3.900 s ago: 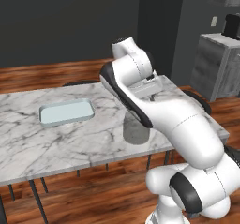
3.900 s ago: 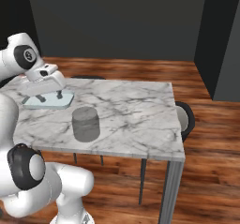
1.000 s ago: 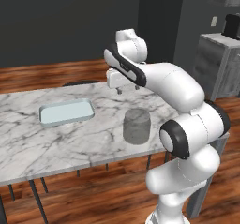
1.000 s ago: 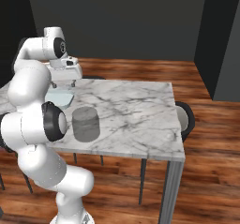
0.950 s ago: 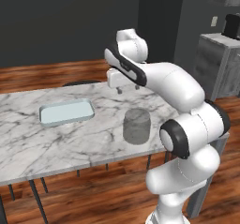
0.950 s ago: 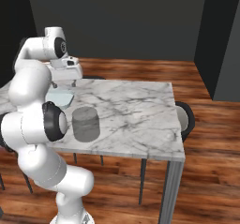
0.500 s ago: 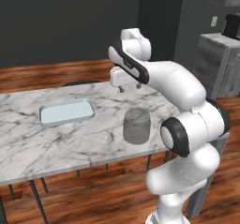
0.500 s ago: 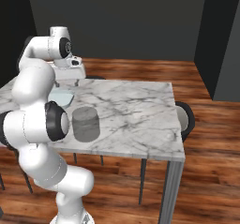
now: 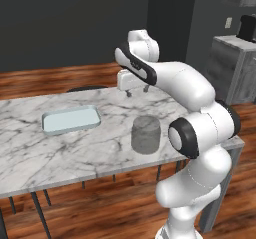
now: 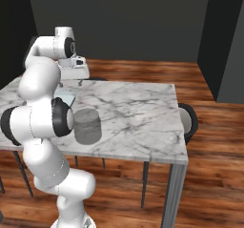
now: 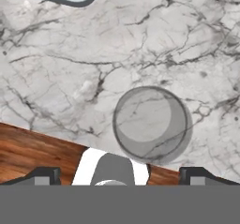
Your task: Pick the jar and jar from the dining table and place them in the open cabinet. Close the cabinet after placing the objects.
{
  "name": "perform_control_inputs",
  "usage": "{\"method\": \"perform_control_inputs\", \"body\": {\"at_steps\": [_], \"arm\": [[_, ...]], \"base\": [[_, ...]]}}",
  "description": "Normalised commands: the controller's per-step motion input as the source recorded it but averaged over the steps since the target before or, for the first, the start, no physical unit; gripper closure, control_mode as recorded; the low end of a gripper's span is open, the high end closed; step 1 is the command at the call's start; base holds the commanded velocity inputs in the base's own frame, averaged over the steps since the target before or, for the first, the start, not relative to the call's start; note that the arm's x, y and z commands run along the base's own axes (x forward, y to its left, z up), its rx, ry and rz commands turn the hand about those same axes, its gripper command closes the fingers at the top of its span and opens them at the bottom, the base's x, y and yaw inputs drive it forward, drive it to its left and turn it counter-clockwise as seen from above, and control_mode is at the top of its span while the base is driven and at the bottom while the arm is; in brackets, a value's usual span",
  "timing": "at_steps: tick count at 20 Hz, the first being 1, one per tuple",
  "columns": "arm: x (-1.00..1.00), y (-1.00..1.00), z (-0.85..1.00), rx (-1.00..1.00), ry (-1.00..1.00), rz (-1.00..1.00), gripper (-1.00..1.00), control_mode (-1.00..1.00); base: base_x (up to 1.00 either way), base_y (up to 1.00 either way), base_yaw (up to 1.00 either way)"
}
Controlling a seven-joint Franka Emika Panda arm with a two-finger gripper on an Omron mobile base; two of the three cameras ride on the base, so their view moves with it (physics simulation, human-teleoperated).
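- One dining table carries the grey jar near its front edge; a clumsy descent could knock it off.
- Beside it, the pale tray could snag a wide approach.
- Gripper hovers spread wide, holding nothing, above the near side.

arm raised from low over the dining table, end effector now further back
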Motion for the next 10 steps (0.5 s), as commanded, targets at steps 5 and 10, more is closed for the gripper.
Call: {"method": "perform_control_inputs", "body": {"at_steps": [5, 10], "arm": [[0.2, 0.01, -0.15, 0.0, 0.04, 0.04, -1.0, -1.0], [0.12, 0.0, -0.31, 0.0, 0.06, 0.04, -1.0, -1.0]], "base": [[0.0, 0.0, 0.0], [0.0, 0.0, 0.0]]}}
